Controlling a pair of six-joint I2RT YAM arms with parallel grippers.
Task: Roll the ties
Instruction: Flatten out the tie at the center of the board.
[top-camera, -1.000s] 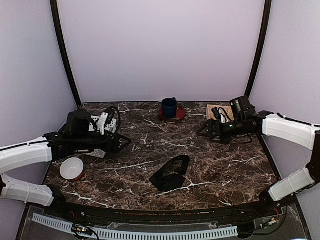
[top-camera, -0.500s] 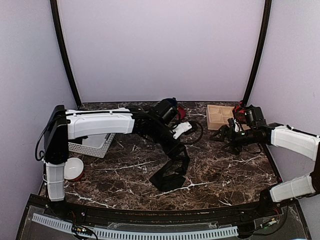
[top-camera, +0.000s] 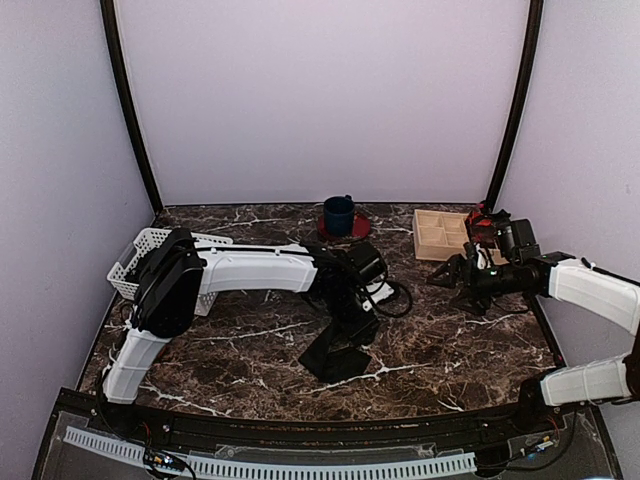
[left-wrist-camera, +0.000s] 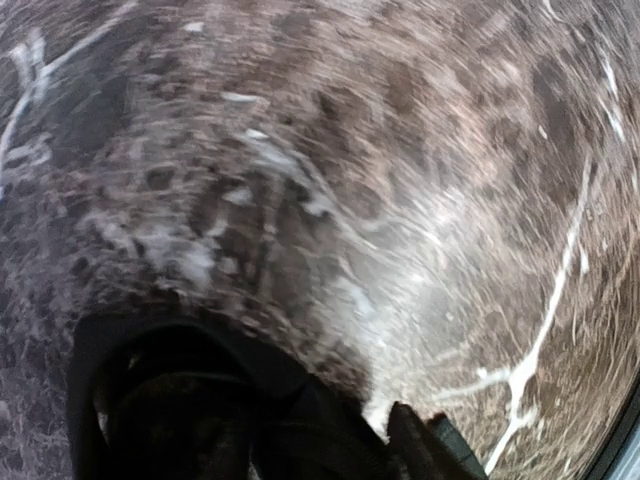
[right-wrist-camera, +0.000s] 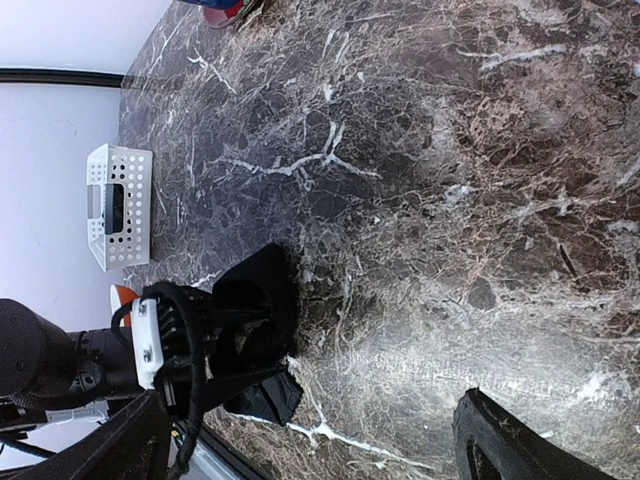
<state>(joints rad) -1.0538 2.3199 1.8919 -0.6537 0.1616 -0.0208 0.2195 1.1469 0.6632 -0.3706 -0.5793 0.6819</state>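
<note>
While under left hand (top-camera: 353, 322), tie (top-camera: 335, 358) crumpled.

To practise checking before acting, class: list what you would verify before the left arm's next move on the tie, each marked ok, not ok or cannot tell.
1. The left gripper is over the tie: ok.
2. Its jaws closed on fabric: cannot tell, wrist view blurred.
3. The right gripper open, apart from the tie: ok.
4. The tie flat for rolling: not ok, a crumpled heap.
5. The blue cup apart from the tie: ok.
</note>
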